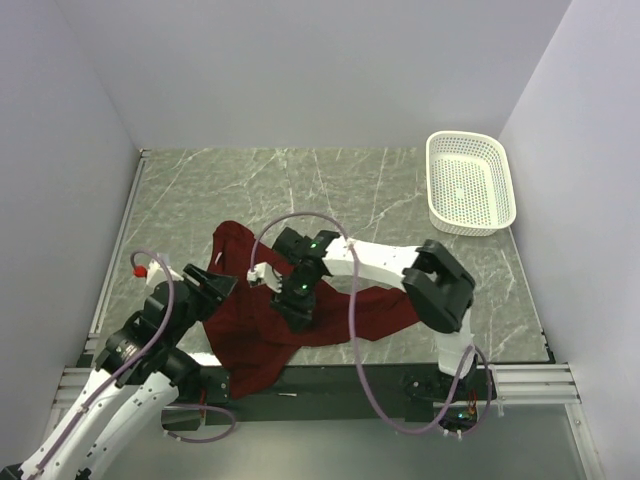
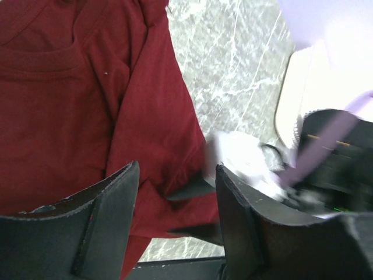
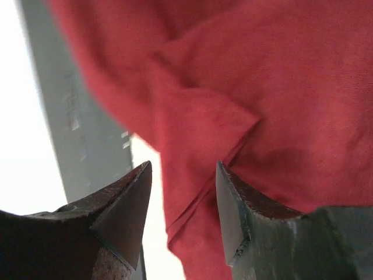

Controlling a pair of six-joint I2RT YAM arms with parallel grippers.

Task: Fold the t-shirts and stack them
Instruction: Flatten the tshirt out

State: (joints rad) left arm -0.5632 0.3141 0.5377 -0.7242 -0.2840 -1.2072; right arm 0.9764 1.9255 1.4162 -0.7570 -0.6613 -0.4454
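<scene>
The dark red t-shirt (image 1: 250, 335) lies crumpled on the marble table near its front edge, with one part hanging over that edge. My left gripper (image 1: 213, 286) hovers at the shirt's left side. Its fingers (image 2: 111, 198) stand open above a sleeve, and the collar (image 2: 41, 64) shows further off. My right gripper (image 1: 298, 314) points down over the middle of the shirt. It is open too, with a folded hem of the red cloth (image 3: 280, 87) below the gap and nothing pinched. In the left wrist view the right arm (image 2: 326, 157) shows close by on the right.
A white mesh basket (image 1: 466, 140) stands at the back right corner against the wall. Bare marble table (image 1: 330, 185) stretches behind the shirt. White walls close in on three sides, and a metal rail (image 1: 330, 375) runs along the front edge.
</scene>
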